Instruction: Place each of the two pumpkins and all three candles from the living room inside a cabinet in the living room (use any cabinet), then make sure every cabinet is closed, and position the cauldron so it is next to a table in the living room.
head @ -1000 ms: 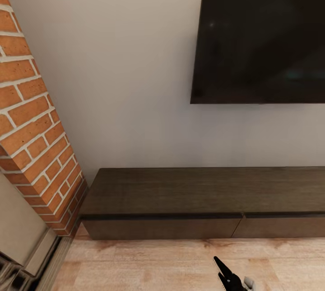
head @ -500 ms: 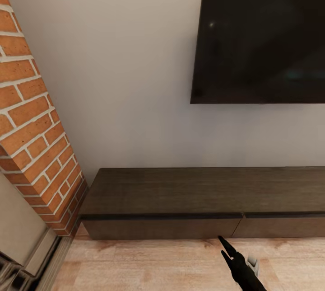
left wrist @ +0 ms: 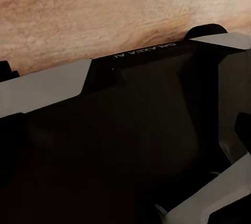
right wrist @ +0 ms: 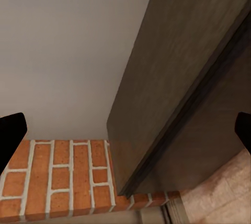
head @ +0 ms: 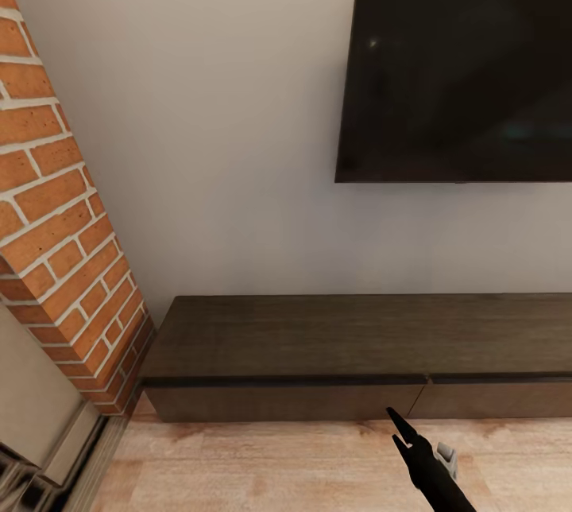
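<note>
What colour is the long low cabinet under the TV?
Dark brown wood; the cabinet shows best in the head view.

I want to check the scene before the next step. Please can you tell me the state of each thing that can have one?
Cabinet: both drawer fronts in view are closed, nothing on its top.
Left drawer front: shut, flush.
Right drawer front: shut, flush.
Television: off, screen dark.
Right tool: open, empty, pointing at the left drawer front, still well away from it.
</note>
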